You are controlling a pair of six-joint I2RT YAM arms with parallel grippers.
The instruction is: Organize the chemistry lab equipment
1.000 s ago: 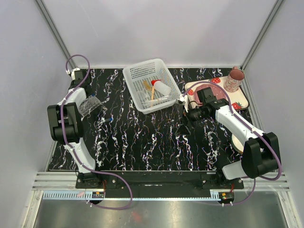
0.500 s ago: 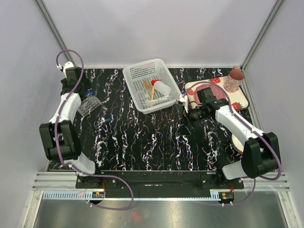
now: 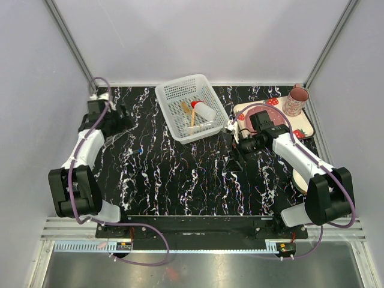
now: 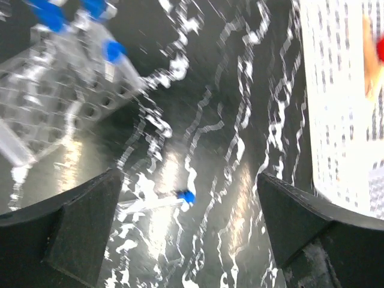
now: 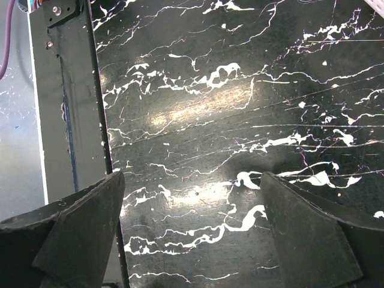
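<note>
Down between the fingers of the left gripper (image 4: 189, 186), spread wide and holding nothing: one loose blue-capped tube (image 4: 159, 203) flat on the black marble table (image 4: 240, 72), almost straight below and a touch toward the left-hand finger of the wrist view. Lies nearly crosswise there, cap end at the middle of the gap and pointing toward the white basket (image 4: 336, 90), clear body running off the other way. Puts the long axis roughly along the line from fingertip to fingertip, so probably calls for a wrist turn before any descent; otherwise risks closing on the ends rather than across the body. Beyond the tube, up and left in the same view, the clear tube rack (image 4: 54, 102), with other blue caps (image 4: 111, 51) standing up out of it; near the loose one but apart from it, on the side away from the basket. Looks like the natural destination. Far across the table, well apart from all this, the right gripper (image 5: 192, 186), likewise wide open and empty, over bare marble close to the basket's near right corner. Makes the left arm plainly the nearer one for this pick. Already inside the basket, from the top view: the red-capped squeeze bottle (image 3: 204, 111) and the thin wooden sticks (image 3: 187, 111).
</note>
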